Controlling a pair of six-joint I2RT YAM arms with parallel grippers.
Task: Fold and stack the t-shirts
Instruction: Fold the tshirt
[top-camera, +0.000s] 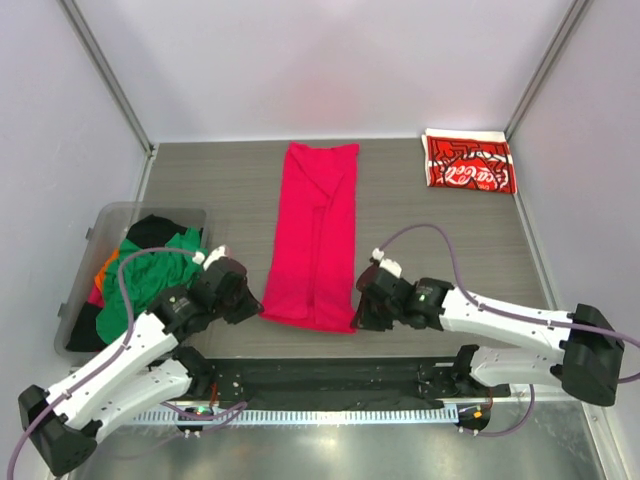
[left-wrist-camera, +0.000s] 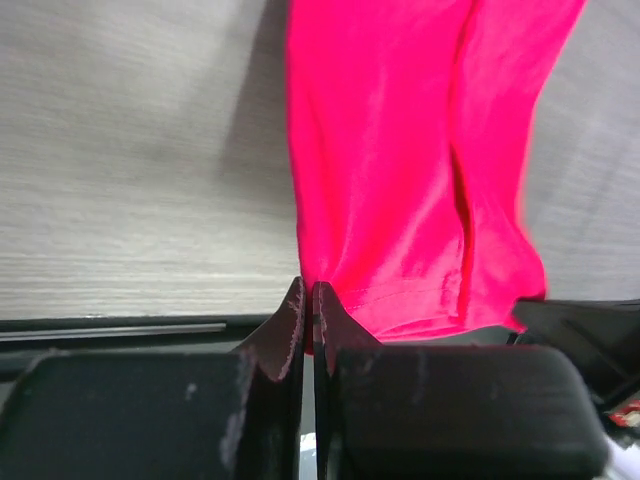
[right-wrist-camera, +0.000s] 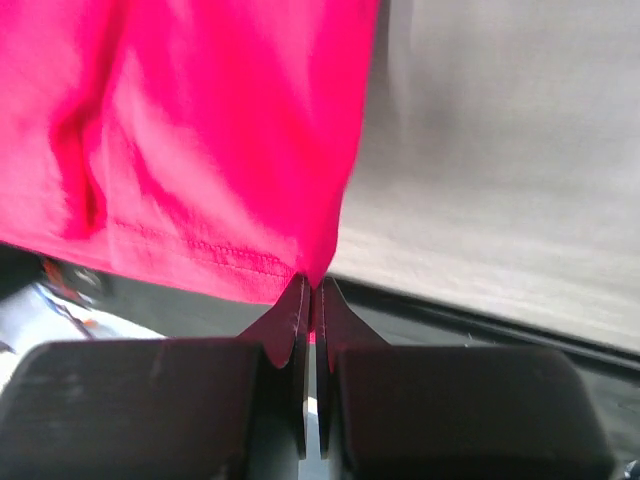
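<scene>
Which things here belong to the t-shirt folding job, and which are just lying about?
Job:
pink t-shirt, near corners pinched by left pincer and right pincer
folded Coca-Cola t-shirt
heaped t-shirts, green, black, orange

Lying about:
clear bin holding the heap
table

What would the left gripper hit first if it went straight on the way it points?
The pink shirt: the left gripper is shut on its near corner, and the rest seems to lie straight ahead.

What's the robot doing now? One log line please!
left gripper: shut on pink t-shirt | right gripper: shut on pink t-shirt | hold: near corners
</scene>
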